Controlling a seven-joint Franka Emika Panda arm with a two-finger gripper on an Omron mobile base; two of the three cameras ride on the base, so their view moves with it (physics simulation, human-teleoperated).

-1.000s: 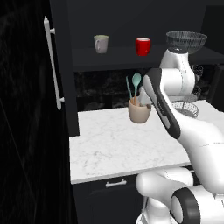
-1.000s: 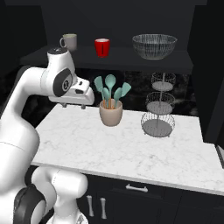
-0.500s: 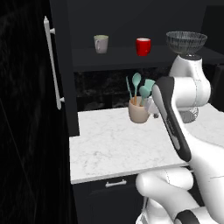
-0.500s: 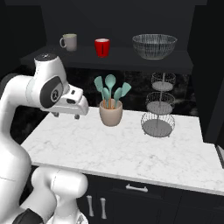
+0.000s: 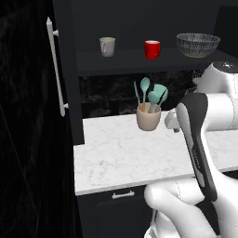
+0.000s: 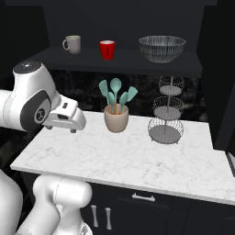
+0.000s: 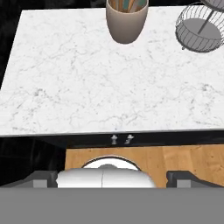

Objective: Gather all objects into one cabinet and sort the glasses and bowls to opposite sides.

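Tool (image 7: 112, 179) open in front of counter; red mug (image 6: 107, 49) well above, shelved.

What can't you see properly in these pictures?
- Pot: hand view, top cut off by the edge.
- Basket stand: hand view, upper tiers cut off.
- Basket stand: left base view, hidden behind the arm.
- Mug insides: both base views, rims too high to look in.

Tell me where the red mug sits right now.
The red mug stands on the dark cabinet shelf, between the pale mug to its left and the wire-mesh bowl to its right, above the utensil pot.
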